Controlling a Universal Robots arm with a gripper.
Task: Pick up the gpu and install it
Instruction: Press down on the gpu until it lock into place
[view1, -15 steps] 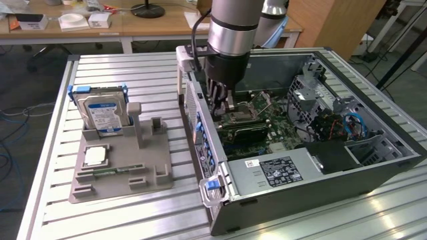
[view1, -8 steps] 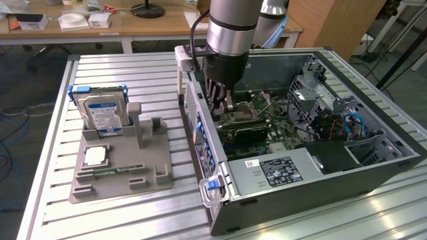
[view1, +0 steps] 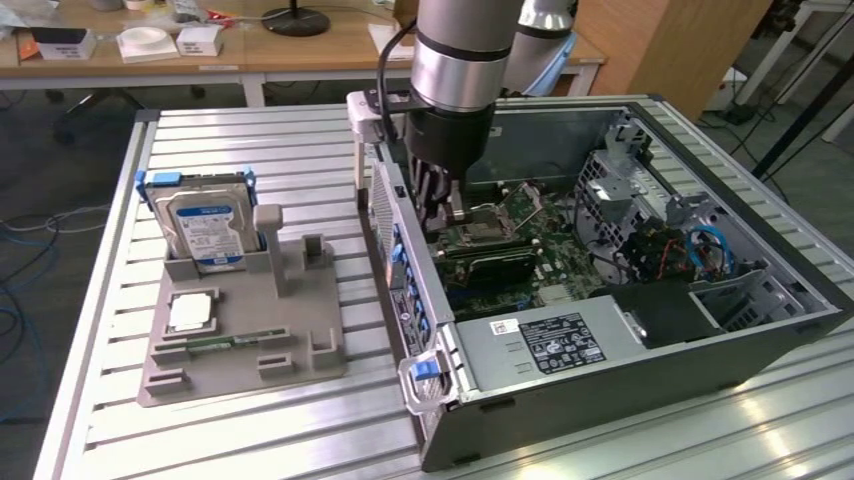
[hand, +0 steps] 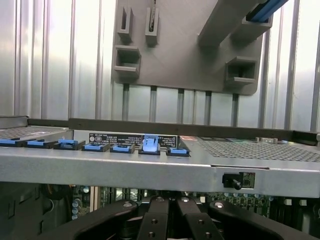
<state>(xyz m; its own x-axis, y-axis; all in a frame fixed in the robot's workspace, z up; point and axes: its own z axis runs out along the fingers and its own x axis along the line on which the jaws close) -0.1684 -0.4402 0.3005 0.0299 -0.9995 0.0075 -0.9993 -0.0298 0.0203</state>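
My fingers (view1: 449, 200) were down inside the open computer case (view1: 747, 345), clenched tight, tips close over the motherboard (view1: 567, 265). The gpu (view1: 490, 264) lay in there too, a dark card flat along the board, just below my fingertips. Whether I was touching it, I couldn't tell. Out on the counter (view1: 200, 140), the hard drive (view1: 207, 235) stood upright in the grey holder (view1: 240, 370), well apart from me.

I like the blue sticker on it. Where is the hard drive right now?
In the exterior view, the hard drive stands upright at the back of the grey holder tray, on the exterior view's left, outside the open computer case.
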